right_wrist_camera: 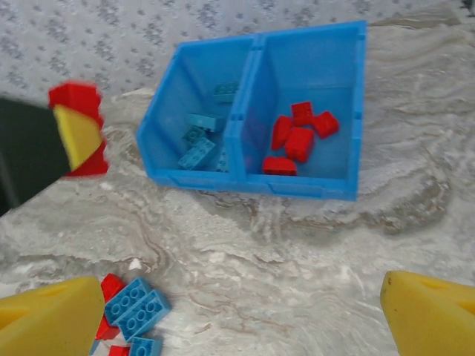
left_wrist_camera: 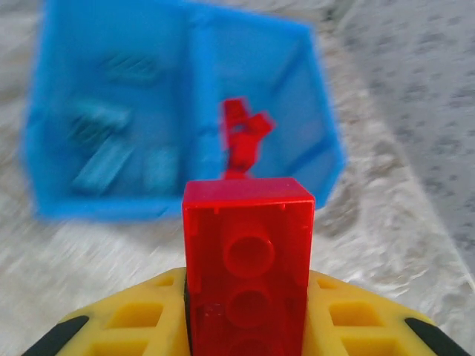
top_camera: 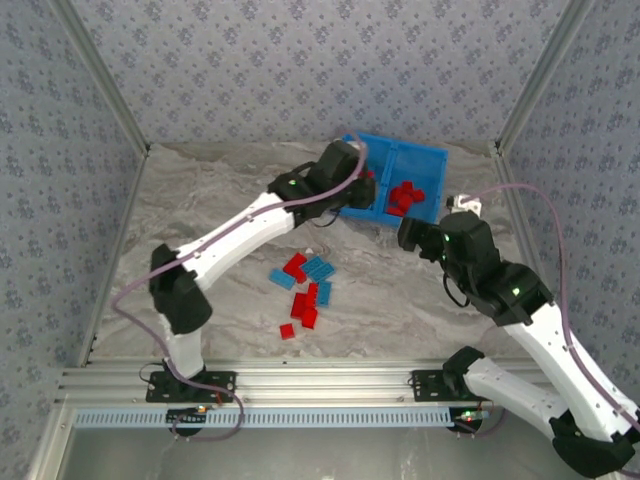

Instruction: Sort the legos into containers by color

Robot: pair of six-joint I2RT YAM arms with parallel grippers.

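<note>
Tool on the left (left_wrist_camera: 247, 322) clamps a red lego (left_wrist_camera: 249, 252) near the bin (left_wrist_camera: 104, 204).

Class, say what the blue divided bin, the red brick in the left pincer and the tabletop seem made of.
Blue divided bin: probably moulded plastic, uniform colour, thin walls. Red rectangular brick: glossy plastic, seemingly opaque. Grey-veined tabletop: marble look, matte; possibly printed surface.

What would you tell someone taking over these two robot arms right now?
Grippers: the left gripper is shut on a red brick, near the bin. The right gripper is open and empty.
Done: light blue bricks lie in the bin's left compartment, red bricks in the right one.
Left: drop the held brick in the red side, then sort the mixed pile on the table.
</note>
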